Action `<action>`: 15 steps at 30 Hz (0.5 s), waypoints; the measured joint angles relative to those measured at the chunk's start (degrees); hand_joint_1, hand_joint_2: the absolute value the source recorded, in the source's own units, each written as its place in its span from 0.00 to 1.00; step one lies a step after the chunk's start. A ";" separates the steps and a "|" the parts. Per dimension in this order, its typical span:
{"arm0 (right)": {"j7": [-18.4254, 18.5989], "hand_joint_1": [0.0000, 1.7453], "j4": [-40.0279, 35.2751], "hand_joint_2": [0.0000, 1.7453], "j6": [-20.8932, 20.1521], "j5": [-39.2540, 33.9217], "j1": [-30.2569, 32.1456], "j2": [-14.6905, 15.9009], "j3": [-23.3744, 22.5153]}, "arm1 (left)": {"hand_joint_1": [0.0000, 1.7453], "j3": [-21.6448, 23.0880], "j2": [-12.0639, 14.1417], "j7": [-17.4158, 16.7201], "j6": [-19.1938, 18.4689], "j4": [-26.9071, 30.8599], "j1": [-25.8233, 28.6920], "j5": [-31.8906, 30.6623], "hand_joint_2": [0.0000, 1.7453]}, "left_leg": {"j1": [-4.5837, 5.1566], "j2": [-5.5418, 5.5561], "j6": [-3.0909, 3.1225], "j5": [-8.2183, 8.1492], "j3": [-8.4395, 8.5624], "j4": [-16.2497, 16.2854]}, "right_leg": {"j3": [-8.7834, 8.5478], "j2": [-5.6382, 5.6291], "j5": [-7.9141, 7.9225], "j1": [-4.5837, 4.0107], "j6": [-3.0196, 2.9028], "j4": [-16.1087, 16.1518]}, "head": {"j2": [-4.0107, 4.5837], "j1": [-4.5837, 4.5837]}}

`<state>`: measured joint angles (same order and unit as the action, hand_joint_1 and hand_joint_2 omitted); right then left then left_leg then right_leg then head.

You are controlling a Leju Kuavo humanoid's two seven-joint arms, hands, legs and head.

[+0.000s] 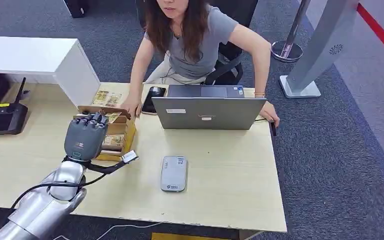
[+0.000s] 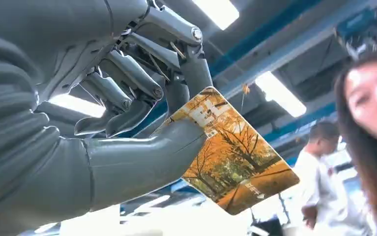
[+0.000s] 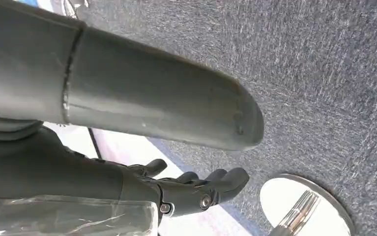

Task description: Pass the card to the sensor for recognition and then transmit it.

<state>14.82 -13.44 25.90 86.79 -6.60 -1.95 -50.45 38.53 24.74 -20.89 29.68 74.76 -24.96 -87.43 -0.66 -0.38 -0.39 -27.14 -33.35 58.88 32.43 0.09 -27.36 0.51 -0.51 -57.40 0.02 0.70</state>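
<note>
Thumb (image 2: 147, 157) and one finger pinching card (image 2: 235, 162) at its corner; remaining fingers curled clear, most of card jutting beyond fingertips. Left hand (image 1: 84, 136) raised above card box (image 1: 122, 135), left of grey sensor (image 1: 173, 173) on desk (image 1: 230, 190). Right hand (image 3: 127, 123) over carpet (image 3: 324, 73), fingers loosely spread, holding nothing.

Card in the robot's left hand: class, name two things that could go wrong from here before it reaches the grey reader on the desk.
1. The left hand pinches the card by one end only, so it could slip or twist.
2. The hand is above the card box, left of the reader; moving across, it might knock the box.
</note>
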 joint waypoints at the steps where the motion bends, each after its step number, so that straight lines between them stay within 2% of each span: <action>1: -0.02 0.00 0.02 0.00 0.00 -0.04 0.02 0.00 0.00 | 1.00 0.09 0.20 0.06 -0.35 1.16 -0.41 0.00 1.00 | 0.00 0.00 0.00 0.00 0.00 0.00 | 0.00 0.00 0.00 0.00 0.00 0.00 | 0.00 0.00; 6: -0.04 0.00 0.15 0.00 0.00 0.02 0.03 -0.02 0.02 | 1.00 0.28 2.43 -0.63 -1.49 4.91 -3.04 0.00 1.00 | -0.01 0.00 -0.01 0.01 0.01 0.00 | 0.00 0.00 0.00 0.00 0.00 -0.01 | 0.00 0.00; 15: 0.04 0.00 0.31 0.00 -0.26 0.20 -0.04 -0.02 0.07 | 1.00 0.89 7.50 -2.32 -1.99 4.91 -8.40 0.00 1.00 | -0.03 0.00 -0.04 0.04 0.01 0.00 | 0.00 -0.01 0.00 -0.03 -0.01 -0.05 | 0.00 0.00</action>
<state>14.86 -13.14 25.64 86.99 -6.64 -1.97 -50.38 39.43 32.24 -23.21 27.69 79.67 -33.36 -87.43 -0.68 -0.37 -0.43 -27.11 -33.34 58.87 32.43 0.08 -27.36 0.49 -0.52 -57.45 0.02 0.70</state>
